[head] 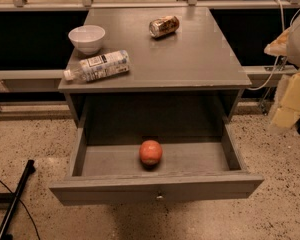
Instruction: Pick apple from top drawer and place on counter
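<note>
The apple [150,152] is small, round and red-orange. It lies in the middle of the open top drawer [157,191], near the drawer's front. The drawer is grey, pulled far out, with one small metal knob on its front. The counter [190,54] is the flat grey cabinet top above it. My gripper [290,101] is a pale cream and white shape at the right edge of the view. It is to the right of the cabinet, well above the drawer opening and well away from the apple. It holds nothing that I can see.
On the counter are a white bowl [87,38] at the back left, a plastic bottle [97,66] lying on its side at the front left, and a brown and gold can [164,26] lying at the back. A black pole [15,196] lies on the speckled floor at left.
</note>
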Robot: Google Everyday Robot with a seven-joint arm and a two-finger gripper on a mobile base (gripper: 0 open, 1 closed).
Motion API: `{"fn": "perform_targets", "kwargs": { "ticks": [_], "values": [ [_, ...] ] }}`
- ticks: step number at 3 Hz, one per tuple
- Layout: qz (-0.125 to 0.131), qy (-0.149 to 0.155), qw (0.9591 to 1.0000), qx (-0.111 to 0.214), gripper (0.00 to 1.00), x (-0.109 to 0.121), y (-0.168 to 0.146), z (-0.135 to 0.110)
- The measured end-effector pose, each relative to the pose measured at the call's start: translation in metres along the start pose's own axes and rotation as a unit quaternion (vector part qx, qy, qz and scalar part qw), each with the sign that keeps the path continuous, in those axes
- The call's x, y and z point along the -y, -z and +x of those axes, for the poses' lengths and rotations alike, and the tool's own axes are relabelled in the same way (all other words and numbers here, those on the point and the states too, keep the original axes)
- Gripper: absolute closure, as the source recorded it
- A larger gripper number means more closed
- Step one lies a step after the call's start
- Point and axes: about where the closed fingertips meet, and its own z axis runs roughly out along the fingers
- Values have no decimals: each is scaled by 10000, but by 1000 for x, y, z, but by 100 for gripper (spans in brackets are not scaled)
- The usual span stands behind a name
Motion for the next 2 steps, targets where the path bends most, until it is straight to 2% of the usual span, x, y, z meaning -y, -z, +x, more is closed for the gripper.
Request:
{"fn": "perform_targets", "kwargs": {
  "ticks": [1, 2],
  "values": [
    [0, 0, 10000, 0, 0, 0, 0, 0],
    [68, 43, 9996, 281, 0, 10, -23, -25]
  ]
}}
